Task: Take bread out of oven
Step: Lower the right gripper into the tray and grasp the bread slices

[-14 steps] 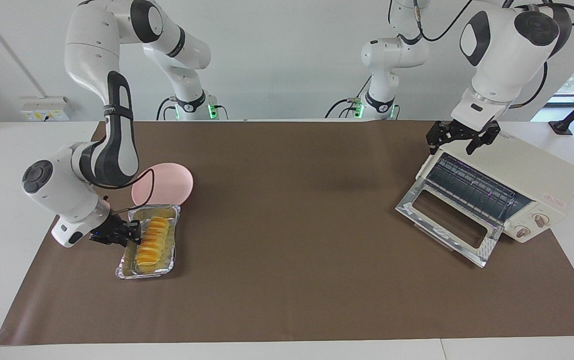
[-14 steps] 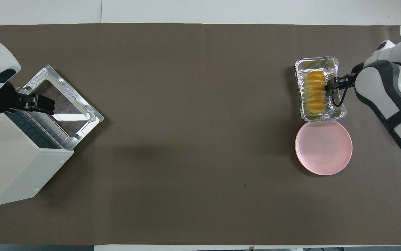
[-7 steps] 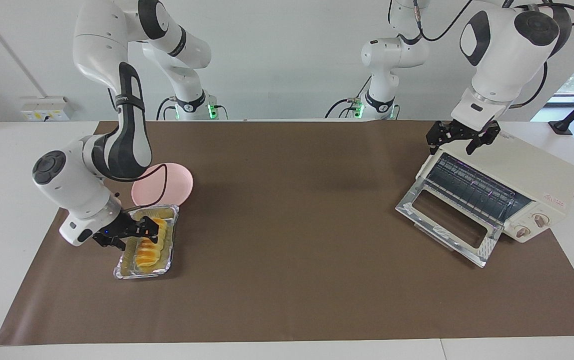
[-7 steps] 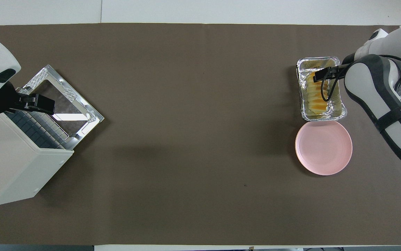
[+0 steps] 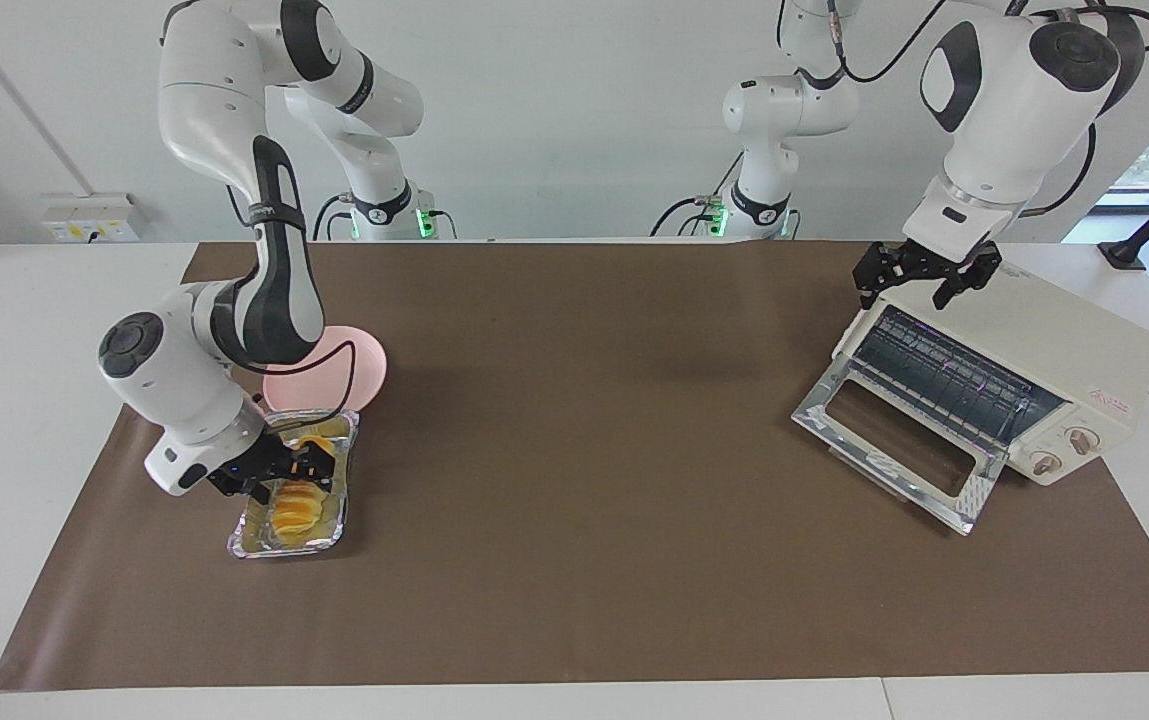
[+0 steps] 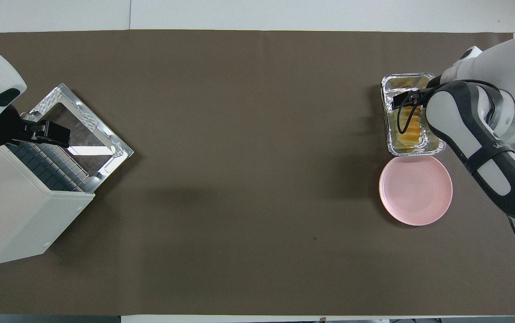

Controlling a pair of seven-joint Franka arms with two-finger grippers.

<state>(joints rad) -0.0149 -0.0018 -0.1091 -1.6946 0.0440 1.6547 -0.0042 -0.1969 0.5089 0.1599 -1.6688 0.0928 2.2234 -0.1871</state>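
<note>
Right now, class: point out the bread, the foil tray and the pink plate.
bread point(image 5: 292, 517): facing view, on the orange slices at the end away from the plate.
foil tray point(image 6: 391, 146): overhead view, on its silver rim.
pink plate point(image 6: 415, 190): overhead view, on its bare middle.
</note>
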